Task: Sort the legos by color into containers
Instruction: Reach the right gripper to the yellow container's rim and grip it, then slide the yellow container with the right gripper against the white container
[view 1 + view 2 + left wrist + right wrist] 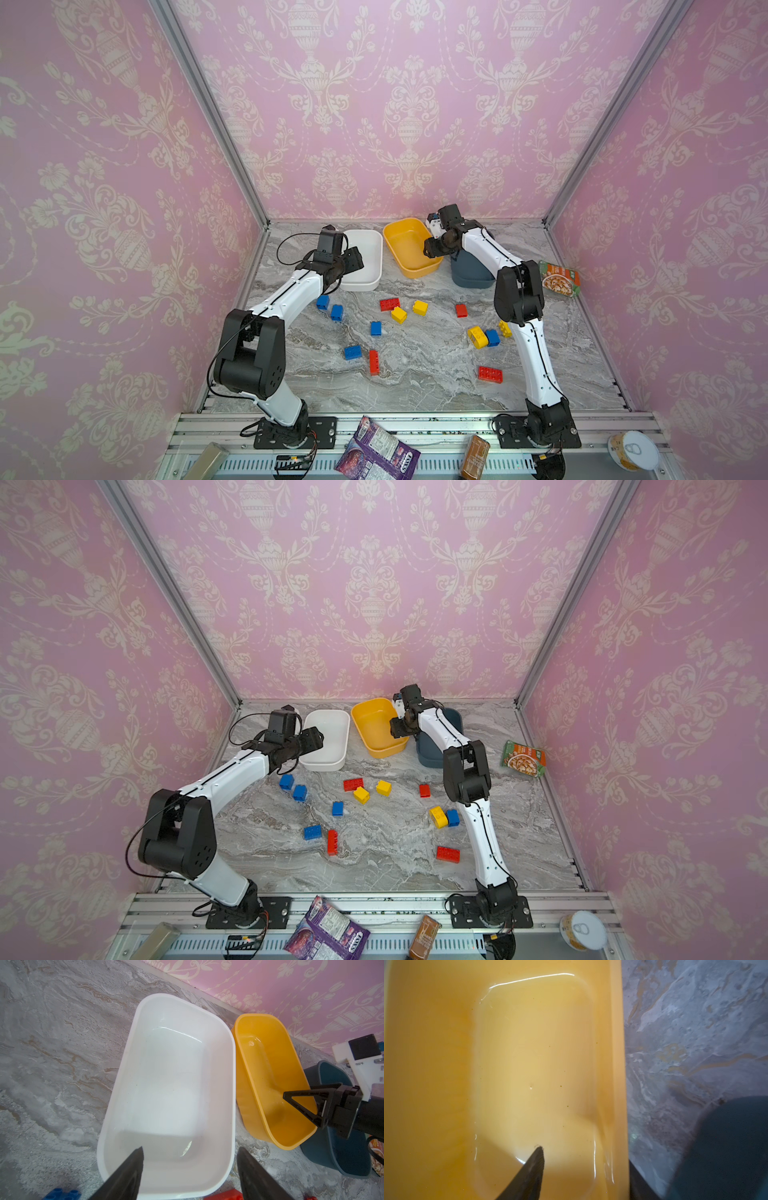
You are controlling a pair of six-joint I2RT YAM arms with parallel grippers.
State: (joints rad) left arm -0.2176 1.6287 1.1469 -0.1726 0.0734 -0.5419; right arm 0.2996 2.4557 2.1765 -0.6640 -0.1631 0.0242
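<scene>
3 tubs along the counter's [415, 386] back edge, just beside each other: white tub [368, 253], yellow tub [405, 245], teal tub [469, 274]. Left jaws wide open, empty, over the white tub's near rim. Right jaws part open astride the yellow tub's side wall, not clamped. Legos all on the counter mid-field: 5 blue legos [352, 352], 4 red legos [490, 373], 4 yellow legos [477, 336]. Most open room is the front strip.

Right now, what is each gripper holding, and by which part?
Nothing is held. The right gripper straddles the side wall of the yellow-orange tub, jaws apart; the left gripper hangs open over the white tub.
</scene>
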